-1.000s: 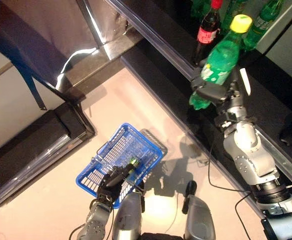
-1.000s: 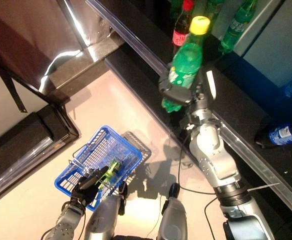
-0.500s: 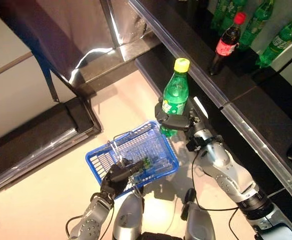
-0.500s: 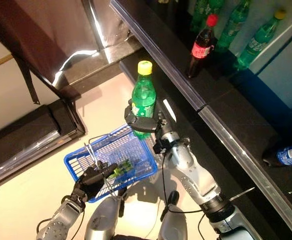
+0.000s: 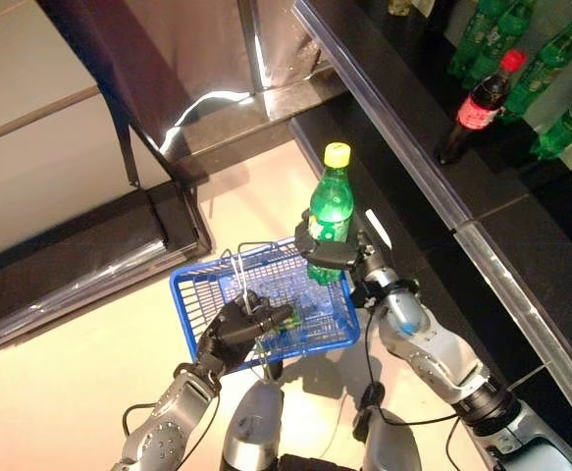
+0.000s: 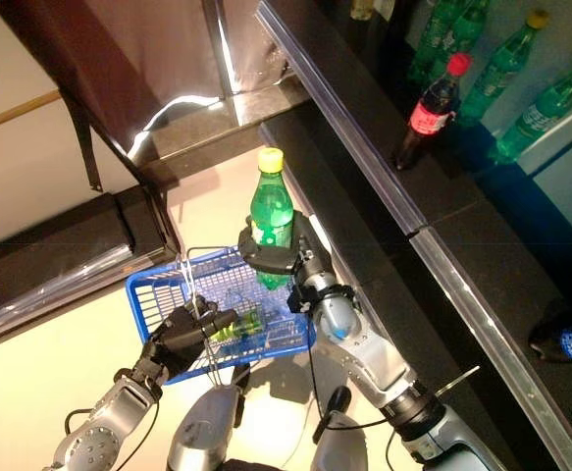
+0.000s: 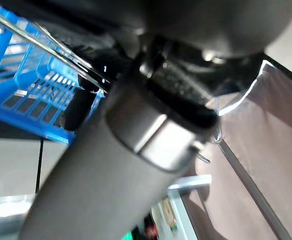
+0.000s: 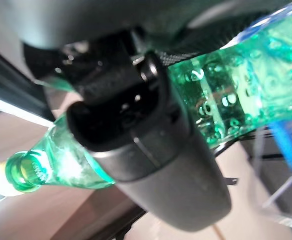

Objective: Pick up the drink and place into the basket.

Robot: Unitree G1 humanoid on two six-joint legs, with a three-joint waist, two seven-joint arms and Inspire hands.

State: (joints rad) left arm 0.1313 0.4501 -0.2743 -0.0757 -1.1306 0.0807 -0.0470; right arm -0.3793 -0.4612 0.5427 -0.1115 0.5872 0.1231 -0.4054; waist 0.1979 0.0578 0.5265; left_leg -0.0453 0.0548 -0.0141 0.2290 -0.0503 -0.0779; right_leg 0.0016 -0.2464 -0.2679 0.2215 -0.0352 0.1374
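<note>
My right hand (image 5: 333, 253) is shut on a green drink bottle (image 5: 329, 211) with a yellow cap, held upright with its base just over the right side of the blue wire basket (image 5: 199, 290). The right wrist view shows the fingers wrapped round the bottle (image 8: 226, 110). My left hand (image 5: 234, 329) is shut on the basket's metal handle (image 5: 238, 277) at its near side. A small green item (image 6: 236, 325) lies inside the basket.
A dark shelf ledge (image 5: 403, 137) runs diagonally on the right, with a red-capped cola bottle (image 5: 474, 106) and several green bottles (image 5: 550, 54) behind it. A blue-labelled bottle (image 6: 570, 343) lies at the far right. A dark cabinet base (image 5: 89, 265) stands left of the basket.
My right hand has brought the bottle down and left from shelf height to the basket's right side. The camera view shifted too; the left hand keeps its hold on the handle.
</note>
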